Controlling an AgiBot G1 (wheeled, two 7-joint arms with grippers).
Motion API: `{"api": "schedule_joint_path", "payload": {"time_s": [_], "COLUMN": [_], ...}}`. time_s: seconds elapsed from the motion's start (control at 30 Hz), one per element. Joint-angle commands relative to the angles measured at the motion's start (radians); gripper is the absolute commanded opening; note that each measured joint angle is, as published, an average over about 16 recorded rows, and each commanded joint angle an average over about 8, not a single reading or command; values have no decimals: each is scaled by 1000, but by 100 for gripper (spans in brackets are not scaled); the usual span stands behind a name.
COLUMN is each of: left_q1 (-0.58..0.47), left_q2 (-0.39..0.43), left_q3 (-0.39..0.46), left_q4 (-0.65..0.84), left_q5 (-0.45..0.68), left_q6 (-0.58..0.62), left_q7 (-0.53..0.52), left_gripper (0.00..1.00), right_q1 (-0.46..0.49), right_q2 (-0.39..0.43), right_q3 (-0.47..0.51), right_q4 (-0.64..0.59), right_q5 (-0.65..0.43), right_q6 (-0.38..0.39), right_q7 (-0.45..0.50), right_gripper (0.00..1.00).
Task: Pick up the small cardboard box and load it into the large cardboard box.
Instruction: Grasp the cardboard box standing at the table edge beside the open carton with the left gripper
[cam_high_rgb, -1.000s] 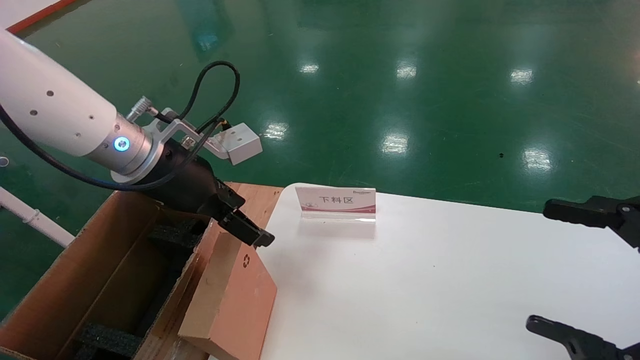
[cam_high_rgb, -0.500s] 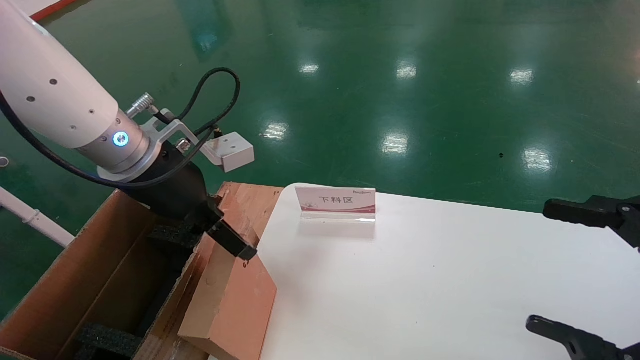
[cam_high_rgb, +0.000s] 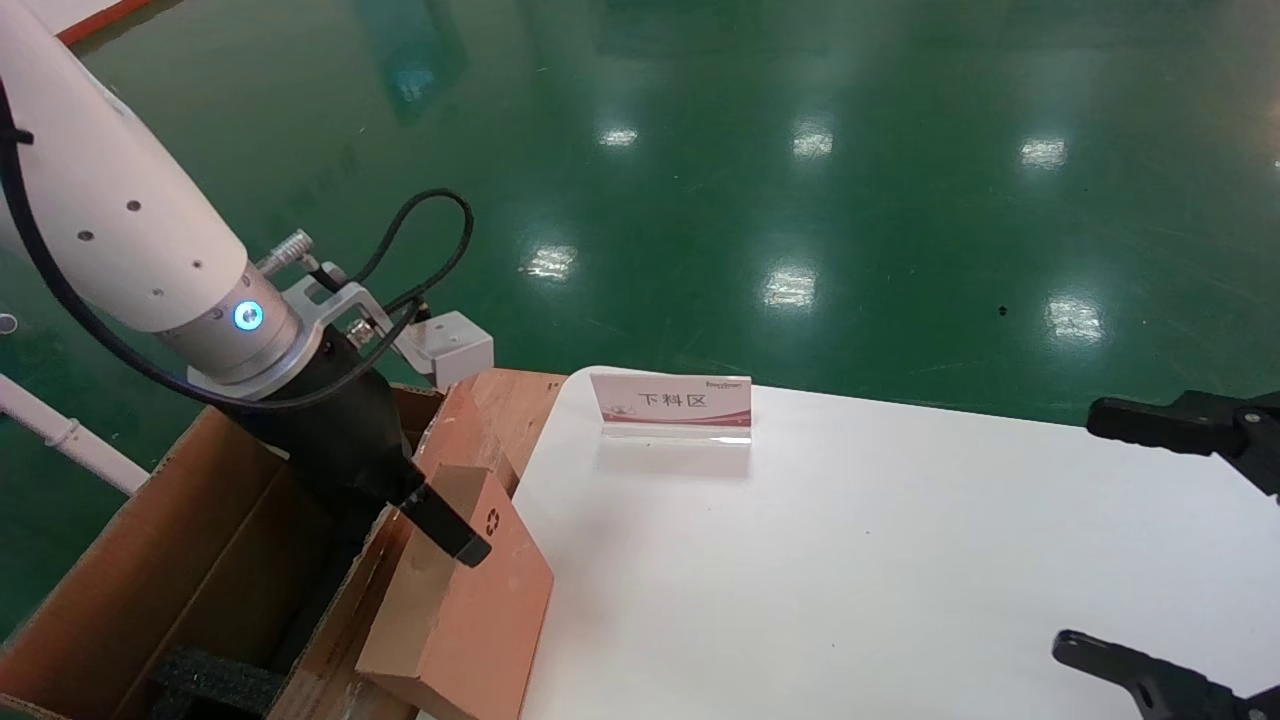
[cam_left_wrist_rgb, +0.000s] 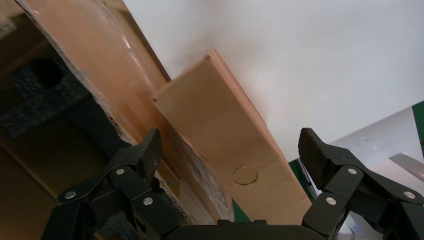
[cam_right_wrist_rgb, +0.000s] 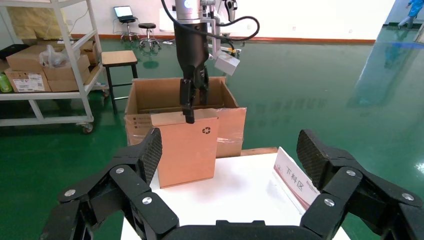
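Observation:
The small cardboard box (cam_high_rgb: 470, 610) stands on its narrow edge at the table's left edge and leans against the large cardboard box (cam_high_rgb: 200, 560). Its recycling symbol faces the table. My left gripper (cam_high_rgb: 440, 530) is open and down over its top edge, with one finger (cam_high_rgb: 448, 525) out in front of the face that has the symbol. In the left wrist view the box's pale top edge (cam_left_wrist_rgb: 235, 150) lies between the wide-apart jaws of the left gripper (cam_left_wrist_rgb: 230, 140), beside the large box's film-covered wall (cam_left_wrist_rgb: 135, 100). My right gripper (cam_high_rgb: 1120, 545) is open and empty at the table's right.
A small sign stand (cam_high_rgb: 672, 403) sits at the back of the white table (cam_high_rgb: 850, 560). Black foam (cam_high_rgb: 215, 680) lines the large box. The right wrist view shows a shelf cart (cam_right_wrist_rgb: 50, 60) and a stool (cam_right_wrist_rgb: 120, 57) behind the large box (cam_right_wrist_rgb: 230, 125).
My left gripper has moved nearer over the small box's top edge. The small box and my right arm have not moved.

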Motion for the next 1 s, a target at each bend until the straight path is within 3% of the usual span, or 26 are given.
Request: {"api": "schedule_joint_path", "payload": {"time_s": [0.03, 1.0], "left_q1": [-4, 18], "left_q2": [2, -2], "left_q3": [19, 126], "left_q4": [-1, 1], "left_q5": [-5, -22], "left_q6": [-4, -52], "left_q7": [-5, 4], "left_gripper": [100, 100], "right_q1": [0, 0], "right_q2": [0, 1], "right_q3": [0, -2], "right_q4": [0, 0], "right_q5": [0, 1], "right_q6": [0, 1], "right_q7": [0, -1], "right_gripper": [100, 100]}}
